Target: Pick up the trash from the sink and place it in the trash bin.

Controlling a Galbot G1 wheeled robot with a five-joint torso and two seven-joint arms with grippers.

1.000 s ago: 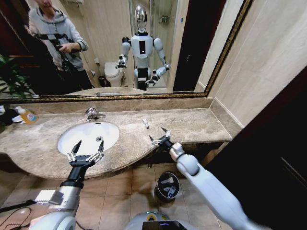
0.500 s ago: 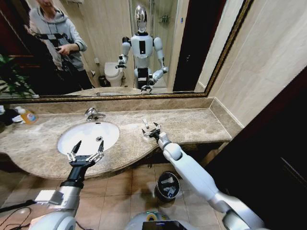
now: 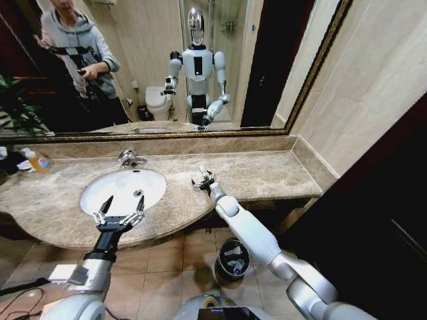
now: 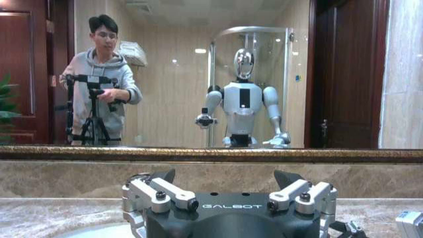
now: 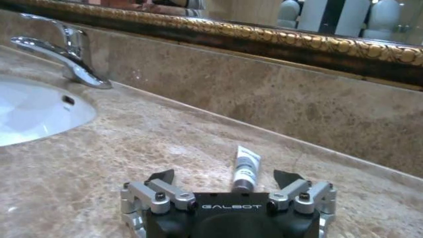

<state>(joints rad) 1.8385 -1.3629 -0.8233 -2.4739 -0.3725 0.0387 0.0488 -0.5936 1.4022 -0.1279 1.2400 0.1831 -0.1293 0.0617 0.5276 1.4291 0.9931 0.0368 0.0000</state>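
Observation:
A small white tube (image 3: 201,171) with a dark cap lies on the brown marble counter to the right of the sink (image 3: 123,190). My right gripper (image 3: 204,179) stands open just in front of it. In the right wrist view the tube (image 5: 246,166) lies on the counter between and just ahead of the spread fingertips of that gripper (image 5: 225,177). My left gripper (image 3: 119,214) hangs open over the front rim of the white basin, and it faces the mirror in the left wrist view (image 4: 225,176). The black trash bin (image 3: 233,259) stands on the tiled floor below the counter, with white items in it.
A chrome faucet (image 3: 130,159) stands behind the basin, and a bottle of orange liquid (image 3: 37,161) sits at the far left of the counter. A gold-framed mirror (image 3: 167,133) runs along the back wall. A dark door panel (image 3: 373,220) closes the right side.
My right arm has swung from the counter's front edge back and left to the white tube. The left arm has stayed still.

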